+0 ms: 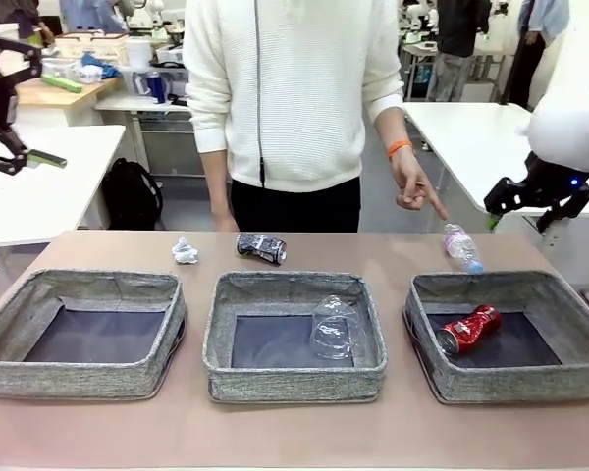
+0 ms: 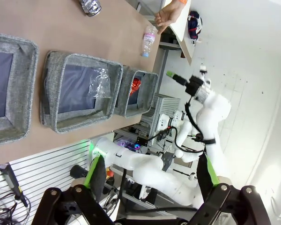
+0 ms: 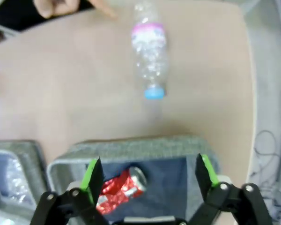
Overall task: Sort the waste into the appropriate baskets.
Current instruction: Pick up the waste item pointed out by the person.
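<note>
Grey woven middle basket [image 1: 294, 378], dark bottom, holds a clear cup [image 1: 334, 327]. Right of it: red can [image 1: 468, 329], clear bottle [image 1: 461, 247] with blue cap, pink label.

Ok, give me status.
Left gripper, right gripper open, empty. Bottle on table, hand pointing at it. Red can in right basket, cup in middle basket.

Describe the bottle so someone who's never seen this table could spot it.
Find the right-hand grey basket, holding the crushed red can. Just beyond its far rim lies a clear bottle, where the person's hand points. Its blue cap and pink label set it apart from the black-and-white can and paper wad.
</note>
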Available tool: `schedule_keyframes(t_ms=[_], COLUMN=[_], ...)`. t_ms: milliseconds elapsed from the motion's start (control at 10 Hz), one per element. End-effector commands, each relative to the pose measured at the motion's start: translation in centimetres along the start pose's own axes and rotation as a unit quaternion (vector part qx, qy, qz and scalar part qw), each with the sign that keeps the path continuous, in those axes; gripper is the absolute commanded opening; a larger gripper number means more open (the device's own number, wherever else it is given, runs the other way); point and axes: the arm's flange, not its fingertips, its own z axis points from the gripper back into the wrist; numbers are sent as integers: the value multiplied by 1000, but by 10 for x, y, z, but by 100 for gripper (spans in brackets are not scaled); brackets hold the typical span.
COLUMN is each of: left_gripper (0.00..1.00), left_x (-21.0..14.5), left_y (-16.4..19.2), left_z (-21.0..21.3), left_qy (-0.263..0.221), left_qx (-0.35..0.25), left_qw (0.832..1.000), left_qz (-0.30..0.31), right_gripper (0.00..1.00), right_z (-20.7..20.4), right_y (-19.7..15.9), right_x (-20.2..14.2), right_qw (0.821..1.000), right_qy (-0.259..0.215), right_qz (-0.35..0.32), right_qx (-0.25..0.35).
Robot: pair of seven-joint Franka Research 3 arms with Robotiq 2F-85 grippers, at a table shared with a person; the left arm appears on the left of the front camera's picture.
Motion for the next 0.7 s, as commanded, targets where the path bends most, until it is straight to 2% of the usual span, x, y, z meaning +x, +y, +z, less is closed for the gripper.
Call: schedule_keyframes(t_ms=[0,100,300,400,600], left_gripper=[100,100,100,100,100], left_x=[-1,-1,-1,-1,-1], left_y=[0,0,0,0,0], left_z=[2,2,2,2,2], left_qy=[5,5,5,5,5], left_qx=[4,4,4,4,4], left_qw=[1000,1000,1000,1000,1000], left_qz=[-4,-4,-4,-4,-4], right_gripper=[100,100,100,100,100], right_z=[-13,-35,-72,-89,-122], right_y=[-19,-23,-29,-33,-39], right_x=[61,85,118,131,145], right_qw=[997,994,989,988,982], right_qy=[52,90,126,133,175], right_qz=[38,58,72,72,64], right_qx=[-41,-35,-5,22,39])
